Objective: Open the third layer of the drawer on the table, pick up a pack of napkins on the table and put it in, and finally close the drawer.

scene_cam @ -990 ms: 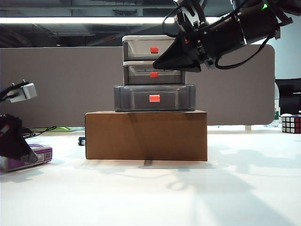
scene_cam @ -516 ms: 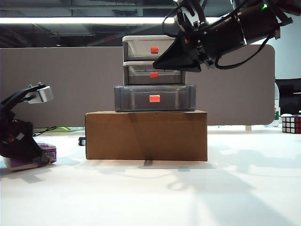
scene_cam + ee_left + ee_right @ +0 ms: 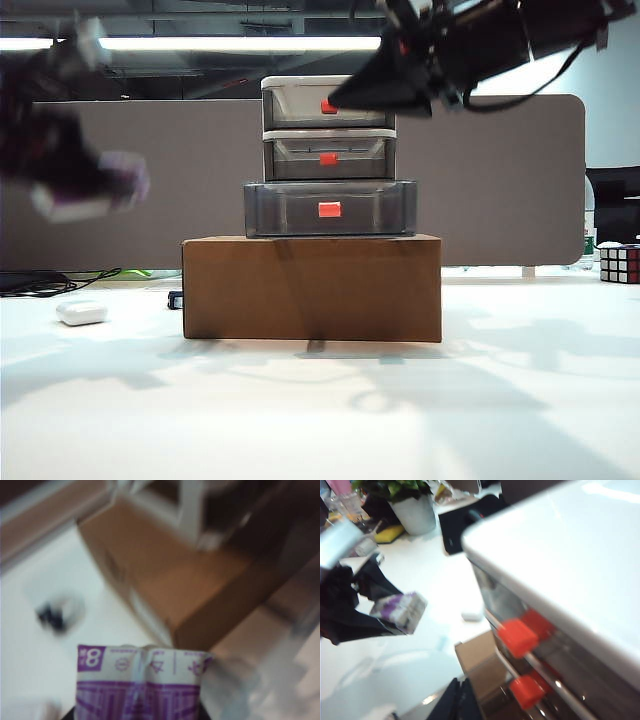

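The drawer stands on a brown cardboard box, and its third layer sticks out towards the exterior camera, wider than the two above. The purple and white pack of napkins hangs blurred in the air at the upper left, level with the cabinet, with my left gripper shut on it. In the left wrist view the pack fills the near edge, with the box beyond it. My right gripper hovers shut by the top drawer's red handle; its fingers are pressed together and hold nothing.
The cardboard box sits mid-table on the white table. A small white oval case lies at the left, under the lifted pack. A Rubik's cube stands at the far right. A grey partition runs behind.
My left gripper closed on the pack and lifted it from the table to cabinet height, moving fast. The white oval case is now uncovered. My right arm rose slightly.
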Controlling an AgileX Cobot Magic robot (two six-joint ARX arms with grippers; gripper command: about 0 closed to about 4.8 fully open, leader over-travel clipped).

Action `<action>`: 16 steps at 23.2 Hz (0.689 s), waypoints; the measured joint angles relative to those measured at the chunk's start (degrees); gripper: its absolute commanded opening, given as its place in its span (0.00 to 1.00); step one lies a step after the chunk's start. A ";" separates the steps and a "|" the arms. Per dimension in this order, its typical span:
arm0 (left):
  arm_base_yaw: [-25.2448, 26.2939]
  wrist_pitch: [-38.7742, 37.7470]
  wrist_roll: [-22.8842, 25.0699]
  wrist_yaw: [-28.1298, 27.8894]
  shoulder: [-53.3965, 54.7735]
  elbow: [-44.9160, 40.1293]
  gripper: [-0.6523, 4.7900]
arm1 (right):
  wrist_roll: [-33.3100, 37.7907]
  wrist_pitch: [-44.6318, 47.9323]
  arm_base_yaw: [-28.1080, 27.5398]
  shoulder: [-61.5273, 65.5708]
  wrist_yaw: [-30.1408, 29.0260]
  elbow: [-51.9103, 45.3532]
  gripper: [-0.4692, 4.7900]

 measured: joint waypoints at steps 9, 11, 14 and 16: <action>-16.09 1.18 -1.73 2.34 4.26 14.45 0.45 | -0.02 -1.62 -0.02 -9.07 0.46 0.00 0.08; -17.90 1.14 -1.79 2.51 8.33 16.83 0.45 | -0.02 -2.21 0.00 -10.40 0.92 0.00 0.08; -22.67 1.53 -1.99 2.32 17.35 22.05 0.45 | -0.22 -3.72 0.00 -12.41 1.46 0.02 0.08; -23.98 1.55 -1.97 2.45 20.39 23.43 0.45 | -0.57 -4.92 0.00 -12.70 1.46 0.00 0.08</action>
